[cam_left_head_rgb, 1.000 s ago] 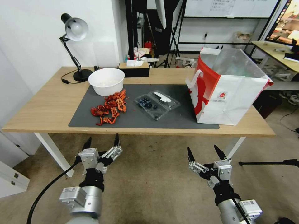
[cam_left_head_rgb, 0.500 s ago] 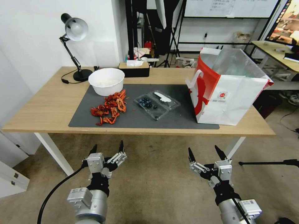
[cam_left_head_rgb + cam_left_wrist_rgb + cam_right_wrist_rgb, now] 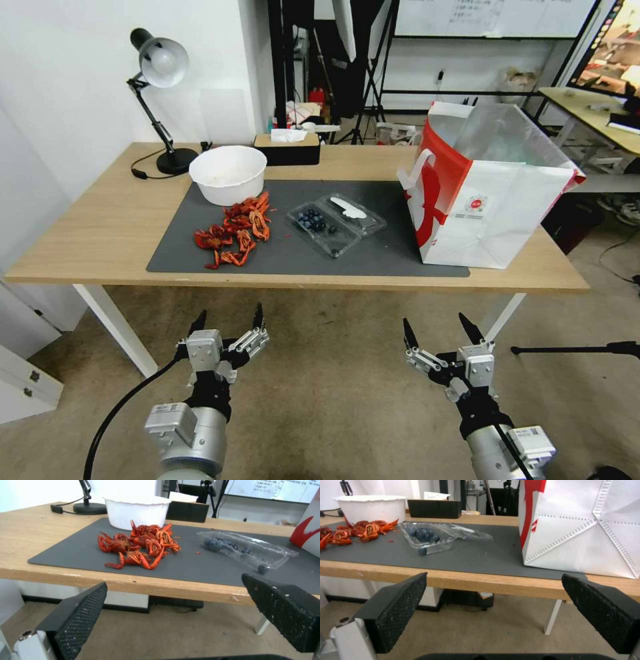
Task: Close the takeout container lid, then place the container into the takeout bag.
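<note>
Takeout container: we see the takeout container (image 3: 335, 223) lying open on the grey mat (image 3: 287, 257), between the crayfish (image 3: 235, 230) and the takeout bag (image 3: 490, 190); dark blueberries sit in its nearer-left half.
Lid: we see the lid (image 3: 351, 212) folded flat on the mat toward the bag, bearing an elongated white label we cannot read.
Takeout bag: we see it upright at the mat's right end, mouth open, silvery lining showing, red side panel and a small round red logo; its print is too small for us to read.
Bowl: we see a round white bowl (image 3: 228, 175) behind the crayfish; its contents are unclear to us.
Surface: we see a wooden table (image 3: 100, 227) with a desk lamp (image 3: 159, 100) and a black tissue box (image 3: 288, 148) at the back.
Left gripper: we see the left gripper (image 3: 227, 322) below the table's front edge, fingers spread, empty.
Right gripper: we see the right gripper (image 3: 437, 331) likewise low over the floor, fingers spread, empty.
</note>
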Controlling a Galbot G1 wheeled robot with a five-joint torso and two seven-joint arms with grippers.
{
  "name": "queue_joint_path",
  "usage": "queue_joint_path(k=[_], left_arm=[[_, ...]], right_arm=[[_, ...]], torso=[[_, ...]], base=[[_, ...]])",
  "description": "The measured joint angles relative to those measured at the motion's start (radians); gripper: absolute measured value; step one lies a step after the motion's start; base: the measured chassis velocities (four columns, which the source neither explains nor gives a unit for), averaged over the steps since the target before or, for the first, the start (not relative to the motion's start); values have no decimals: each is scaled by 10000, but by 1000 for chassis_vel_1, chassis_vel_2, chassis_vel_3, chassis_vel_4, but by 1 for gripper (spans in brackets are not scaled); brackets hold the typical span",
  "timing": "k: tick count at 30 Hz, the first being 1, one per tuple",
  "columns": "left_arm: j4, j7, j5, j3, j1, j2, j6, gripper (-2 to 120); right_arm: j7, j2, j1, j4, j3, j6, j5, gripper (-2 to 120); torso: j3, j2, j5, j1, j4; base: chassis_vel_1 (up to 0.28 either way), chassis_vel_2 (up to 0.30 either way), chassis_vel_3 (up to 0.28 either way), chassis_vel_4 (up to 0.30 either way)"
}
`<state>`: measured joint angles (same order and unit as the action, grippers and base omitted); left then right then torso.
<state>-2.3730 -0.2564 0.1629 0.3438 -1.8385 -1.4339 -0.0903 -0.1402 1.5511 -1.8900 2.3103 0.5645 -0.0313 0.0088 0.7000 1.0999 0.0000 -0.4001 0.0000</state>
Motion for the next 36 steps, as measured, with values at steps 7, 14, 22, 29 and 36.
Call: queue_joint_path(k=[7,14,22,29,36], left_arm=[[262,88,12,-30,225,199,122,100],[704,190,278,-85,700,637,90,100],[737,216,274,76,663,576,224,100],[736,210,198,194,574,526,361,100],[811,178,81,290,542,475,431,100]], right_arm=[[53,-248,409,60,29,249,-24,100],[157,-322,955,186,198,474,155,100],[368,-872,2473,-613,-125,989,467,100],[789,-1626,4052,-1699,-786,1372,928,100],[1112,-2163,5511,-2808,-1844,1918,2083,100]], torso=[[0,0,1,-1,1],[0,0,-3,-1,-5],[1,0,1,-1,1],[1,-1,2,0,0],[1,-1,0,-1,2]], base=[[0,0,0,0],[0,0,0,0],[0,0,0,0],[0,0,0,0],[0,0,0,0]])
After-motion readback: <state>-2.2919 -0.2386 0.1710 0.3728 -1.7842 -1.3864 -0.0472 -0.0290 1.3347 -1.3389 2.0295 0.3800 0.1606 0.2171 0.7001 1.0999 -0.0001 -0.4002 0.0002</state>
